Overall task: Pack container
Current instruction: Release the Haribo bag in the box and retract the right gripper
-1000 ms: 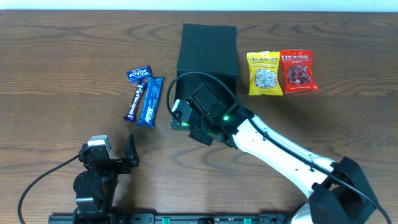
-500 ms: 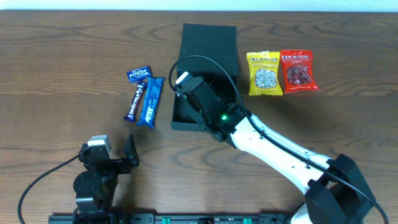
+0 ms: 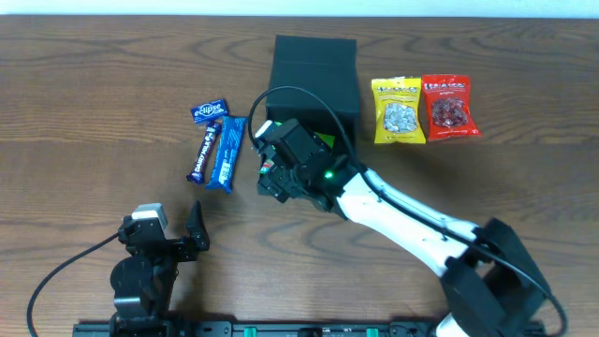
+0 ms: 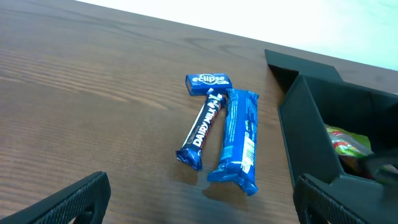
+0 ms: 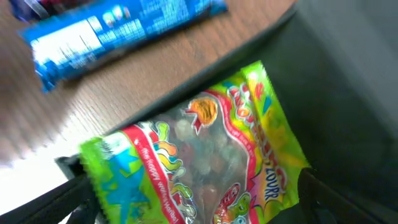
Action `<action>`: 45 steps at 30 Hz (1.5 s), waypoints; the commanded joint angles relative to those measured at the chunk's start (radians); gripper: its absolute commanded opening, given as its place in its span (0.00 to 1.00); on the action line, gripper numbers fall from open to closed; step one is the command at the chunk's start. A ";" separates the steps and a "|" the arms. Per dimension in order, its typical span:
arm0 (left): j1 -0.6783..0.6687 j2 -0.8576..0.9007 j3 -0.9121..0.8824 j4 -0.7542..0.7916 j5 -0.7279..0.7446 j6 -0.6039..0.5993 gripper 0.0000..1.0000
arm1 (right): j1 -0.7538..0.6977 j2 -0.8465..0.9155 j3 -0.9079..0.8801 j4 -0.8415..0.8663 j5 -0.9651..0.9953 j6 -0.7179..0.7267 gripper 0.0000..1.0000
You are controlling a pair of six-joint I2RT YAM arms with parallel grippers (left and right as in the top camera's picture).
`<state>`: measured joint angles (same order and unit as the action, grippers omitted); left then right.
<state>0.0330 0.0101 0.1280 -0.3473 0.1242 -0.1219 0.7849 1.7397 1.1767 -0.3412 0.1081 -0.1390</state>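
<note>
The wooden desk [image 3: 94,75] fills my overhead view. On it, toward the far side and about mid-width, sits the black container [image 3: 314,70], lid flap thrown back and its open body facing up. My right arm [image 3: 402,211] reaches in diagonally from the near right corner. The right gripper [image 5: 199,196] hangs over the near left part of the open box with its jaws spread wide, one finger at each lower corner of the wrist view. The left gripper [image 4: 202,199] is low at the near left, well away from the box, its jaws also wide and holding nothing.

Just right of the container a yellow packet [image 3: 398,110] and a red packet [image 3: 447,106] lie flat, side by side and touching. Inside the box a green sour-sweets packet [image 5: 199,155] rests slanted against the wall, between my right jaws; whether they touch it, I cannot tell. Left of the box lie a light blue bar [image 3: 225,153], a Dairy Milk bar [image 3: 204,154] against it, and a small Eclipse packet [image 3: 210,110] at their far ends.
</note>
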 commanded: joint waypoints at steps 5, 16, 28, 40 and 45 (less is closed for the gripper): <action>0.006 -0.006 -0.022 -0.006 -0.001 0.021 0.95 | -0.048 -0.211 0.011 0.010 -0.073 0.117 0.80; 0.006 -0.006 -0.022 -0.006 -0.001 0.022 0.95 | -0.151 -0.008 0.011 -0.124 -0.232 0.285 0.27; 0.006 -0.006 -0.022 -0.006 -0.001 0.021 0.95 | -0.169 0.223 0.011 -0.007 -0.227 0.284 0.23; 0.006 -0.006 -0.022 -0.006 -0.001 0.021 0.95 | -0.171 0.014 0.136 -0.172 -0.188 0.311 0.57; 0.006 -0.006 -0.022 -0.006 -0.001 0.021 0.95 | -0.171 -0.294 0.185 -0.454 -0.187 0.310 0.49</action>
<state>0.0330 0.0101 0.1276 -0.3466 0.1242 -0.1219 0.6201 1.5368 1.3479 -0.7628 -0.0856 0.1677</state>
